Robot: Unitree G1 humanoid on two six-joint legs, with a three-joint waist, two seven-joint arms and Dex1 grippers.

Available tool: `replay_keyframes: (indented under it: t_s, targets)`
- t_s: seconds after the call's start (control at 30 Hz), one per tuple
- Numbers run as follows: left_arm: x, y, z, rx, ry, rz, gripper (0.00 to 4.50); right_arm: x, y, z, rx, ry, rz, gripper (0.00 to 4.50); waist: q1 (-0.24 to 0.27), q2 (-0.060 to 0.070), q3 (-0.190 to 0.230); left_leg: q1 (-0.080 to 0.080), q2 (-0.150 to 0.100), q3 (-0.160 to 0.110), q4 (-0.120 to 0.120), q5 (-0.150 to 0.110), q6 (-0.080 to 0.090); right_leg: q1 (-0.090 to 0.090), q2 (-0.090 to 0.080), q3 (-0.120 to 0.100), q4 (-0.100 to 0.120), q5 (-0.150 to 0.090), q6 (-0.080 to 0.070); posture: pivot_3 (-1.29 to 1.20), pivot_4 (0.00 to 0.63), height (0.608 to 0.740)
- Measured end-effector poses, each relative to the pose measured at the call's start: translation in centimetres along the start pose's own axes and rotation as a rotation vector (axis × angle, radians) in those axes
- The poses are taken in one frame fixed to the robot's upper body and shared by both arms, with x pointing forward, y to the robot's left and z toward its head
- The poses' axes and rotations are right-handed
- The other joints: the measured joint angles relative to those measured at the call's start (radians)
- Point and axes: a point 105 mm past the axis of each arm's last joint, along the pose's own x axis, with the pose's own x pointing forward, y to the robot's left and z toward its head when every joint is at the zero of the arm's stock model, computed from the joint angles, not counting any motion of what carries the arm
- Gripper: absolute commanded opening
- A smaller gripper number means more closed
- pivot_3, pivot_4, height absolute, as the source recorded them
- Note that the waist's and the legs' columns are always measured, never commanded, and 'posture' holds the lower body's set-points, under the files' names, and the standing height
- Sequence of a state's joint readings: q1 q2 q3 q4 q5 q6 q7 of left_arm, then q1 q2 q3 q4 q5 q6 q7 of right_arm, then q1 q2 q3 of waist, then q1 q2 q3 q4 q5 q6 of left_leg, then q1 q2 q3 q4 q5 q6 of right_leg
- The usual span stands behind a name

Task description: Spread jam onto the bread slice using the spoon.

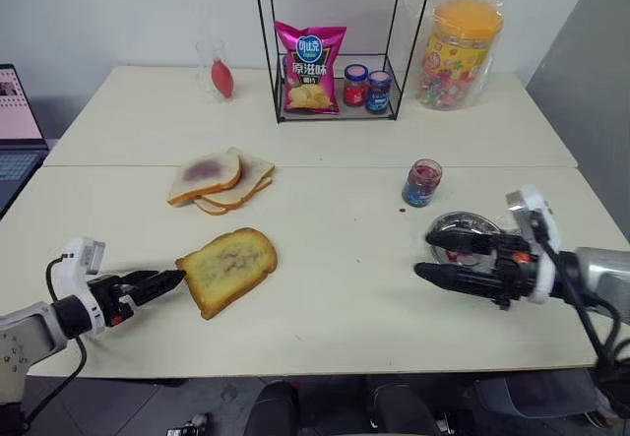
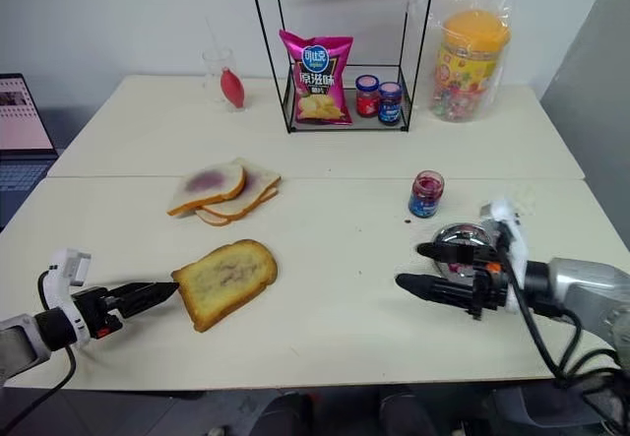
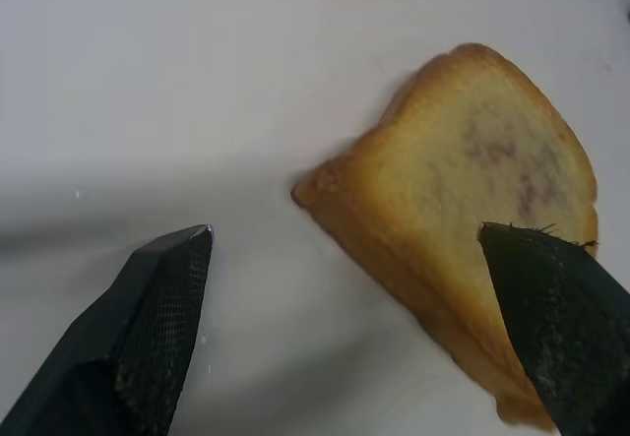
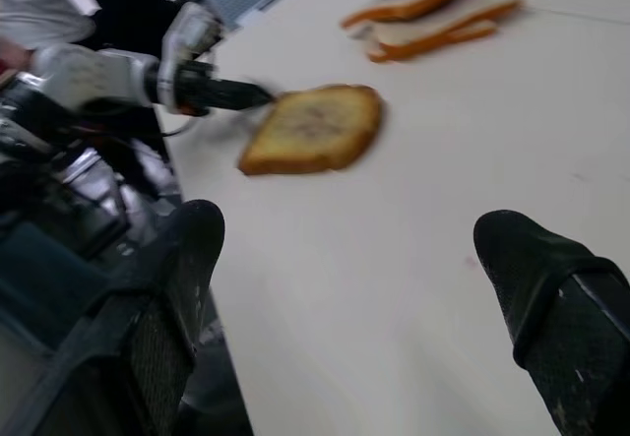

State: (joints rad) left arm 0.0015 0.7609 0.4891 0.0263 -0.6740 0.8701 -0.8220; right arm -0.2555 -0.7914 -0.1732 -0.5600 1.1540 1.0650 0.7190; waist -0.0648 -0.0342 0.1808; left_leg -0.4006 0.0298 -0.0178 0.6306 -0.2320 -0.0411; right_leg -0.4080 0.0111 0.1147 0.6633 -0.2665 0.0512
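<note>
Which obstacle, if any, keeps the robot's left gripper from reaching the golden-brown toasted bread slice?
Probably none. The left gripper is open, its fingertips right at the corner of the golden-brown toasted bread slice, with bare cream table around it.

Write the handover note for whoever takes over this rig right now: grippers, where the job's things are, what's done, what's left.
Left gripper: open, empty, at the near-left corner of the bread slice.
Right gripper: open, empty, in front of the round steel dish.
Bread slice lies flat on the table, with faint purplish streaks of jam across its top.
Open jam jar stands just behind the dish.
Spoon: I cannot make it out.
Done: a thin smear at most.
Left: probably find the spoon and spread more.
</note>
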Motion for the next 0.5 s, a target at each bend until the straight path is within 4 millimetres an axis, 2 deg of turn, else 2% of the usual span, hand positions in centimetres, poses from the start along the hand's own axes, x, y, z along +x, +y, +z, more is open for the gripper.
replay_keyframes:
  t_s: [0.1,0.23,0.27,0.5]
  targets:
    - [1.3,-0.2,0.2,0.021,-0.026,0.005,4.50,1.8,0.7,-0.5,-0.001,0.026,0.069,4.43,0.013,0.000,0.000,0.000,0.000,-0.002,0.001,0.000,0.000,0.001,0.000,-0.002,0.001,0.000,0.000,0.00,0.150,0.740]
    - [1.8,-0.7,0.2,0.045,-0.019,-0.013,4.50,2.8,0.9,-1.3,0.001,0.053,0.098,4.43,0.017,0.001,-0.001,0.000,0.000,-0.004,0.002,0.000,0.000,0.002,0.000,-0.003,0.001,0.000,0.000,0.00,0.150,0.740]
    - [1.8,-0.8,0.0,0.051,-0.012,-0.021,4.12,2.9,0.8,-1.4,-0.004,0.055,0.094,4.50,0.017,0.001,-0.001,0.000,0.000,-0.003,0.002,0.000,0.000,0.002,0.000,-0.003,0.000,0.000,0.000,0.00,0.150,0.740]
    - [1.7,-1.2,-0.6,0.051,0.013,-0.041,2.69,3.4,0.5,-1.1,-0.024,0.049,0.095,4.50,0.016,0.002,-0.001,0.000,0.000,-0.004,0.002,0.000,0.000,0.002,0.000,-0.004,0.000,0.000,0.000,0.00,0.150,0.740]
